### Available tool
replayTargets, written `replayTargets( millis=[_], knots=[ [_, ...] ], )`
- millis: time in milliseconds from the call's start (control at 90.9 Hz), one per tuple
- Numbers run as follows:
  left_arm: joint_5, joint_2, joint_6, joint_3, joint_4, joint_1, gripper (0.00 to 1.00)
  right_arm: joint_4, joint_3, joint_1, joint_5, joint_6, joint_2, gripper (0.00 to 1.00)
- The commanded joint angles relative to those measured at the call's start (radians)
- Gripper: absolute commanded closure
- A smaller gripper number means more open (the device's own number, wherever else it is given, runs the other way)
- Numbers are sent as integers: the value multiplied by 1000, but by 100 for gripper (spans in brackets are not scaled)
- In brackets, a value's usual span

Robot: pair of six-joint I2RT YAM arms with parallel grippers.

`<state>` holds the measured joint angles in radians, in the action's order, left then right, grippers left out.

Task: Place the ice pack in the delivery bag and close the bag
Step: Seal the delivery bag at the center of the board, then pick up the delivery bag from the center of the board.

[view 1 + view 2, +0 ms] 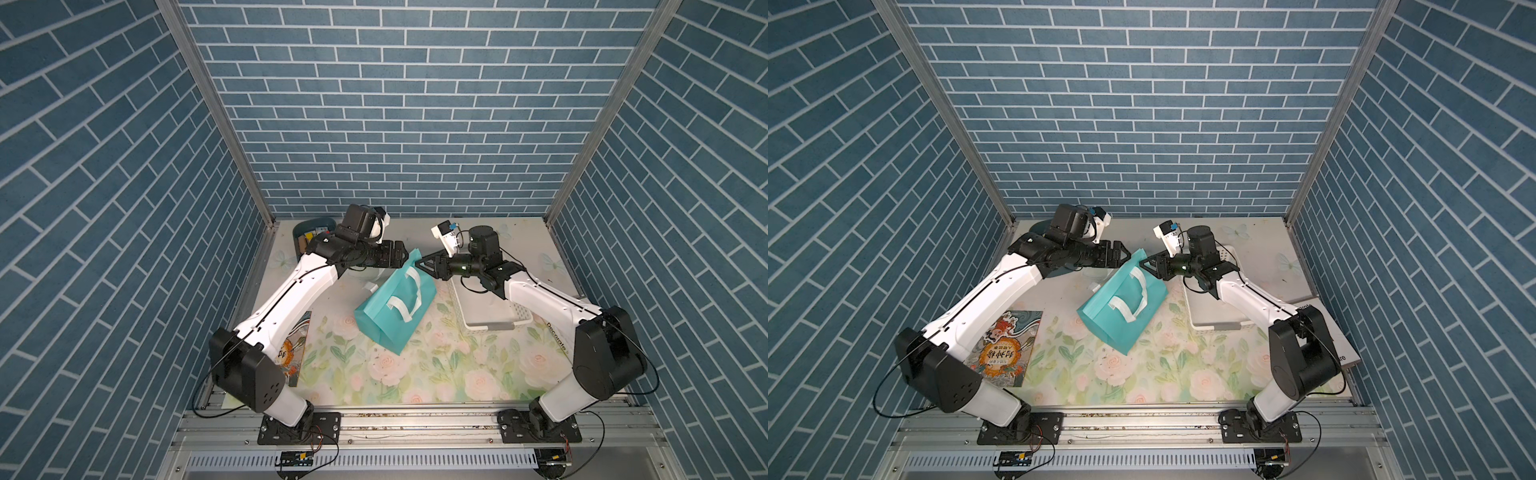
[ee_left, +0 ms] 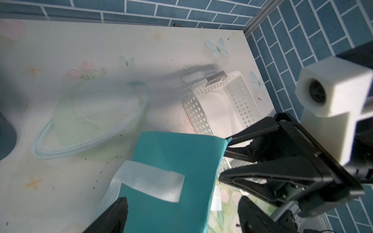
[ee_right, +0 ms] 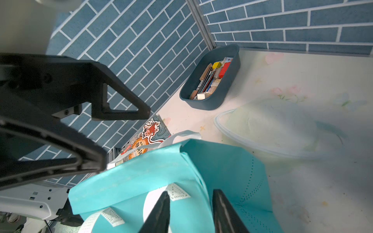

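The teal delivery bag (image 1: pixel 395 307) (image 1: pixel 1121 307) lies slanted on the floral table, its white strap handles on top and its mouth edge toward the back wall. My left gripper (image 1: pixel 403 255) (image 2: pixel 182 199) is at the mouth's left corner, jaws wide open on either side of the teal fabric (image 2: pixel 177 153). My right gripper (image 1: pixel 419 264) (image 3: pixel 190 192) is at the opposite corner, jaws apart with a fold of the bag (image 3: pixel 222 161) between them. The ice pack (image 2: pixel 96 115) (image 3: pixel 278 129), a translucent pouch with a pale blue rim, lies on the table behind the bag, held by neither gripper.
A white perforated basket (image 1: pixel 490 316) (image 2: pixel 218 105) stands right of the bag, under the right arm. A dark-blue bin (image 3: pixel 212 80) of small coloured items sits in the back left corner. A picture book (image 1: pixel 1005 349) lies at the front left. Blue brick walls close three sides.
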<state>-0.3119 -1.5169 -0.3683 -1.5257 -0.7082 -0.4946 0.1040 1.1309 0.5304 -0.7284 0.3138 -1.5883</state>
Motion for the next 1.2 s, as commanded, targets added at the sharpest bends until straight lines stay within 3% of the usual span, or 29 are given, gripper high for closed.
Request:
replayTargets(
  millis=[0,396,517,638,748,891,1188],
  knots=[
    [-39,46,18,79,-14,4,10,0,-23,0,1,-22,46,61],
    [-27,74,43,181,-34,-33,34,1,-74,0,32,-19,122,60],
    [-33,54,52,178,-36,-62,54,-4,-82,0,46,-20,141,60],
    [-6,29,46,158,-51,-74,84,-14,-86,-1,67,-26,163,59],
    [30,24,26,130,-59,-72,99,-24,-106,-3,104,-33,198,54],
    [82,19,-27,75,-69,-74,100,-36,-159,-12,182,-35,267,45],
    [240,-51,-269,-99,-73,-74,100,-49,-262,-19,393,-35,454,30]
  ],
)
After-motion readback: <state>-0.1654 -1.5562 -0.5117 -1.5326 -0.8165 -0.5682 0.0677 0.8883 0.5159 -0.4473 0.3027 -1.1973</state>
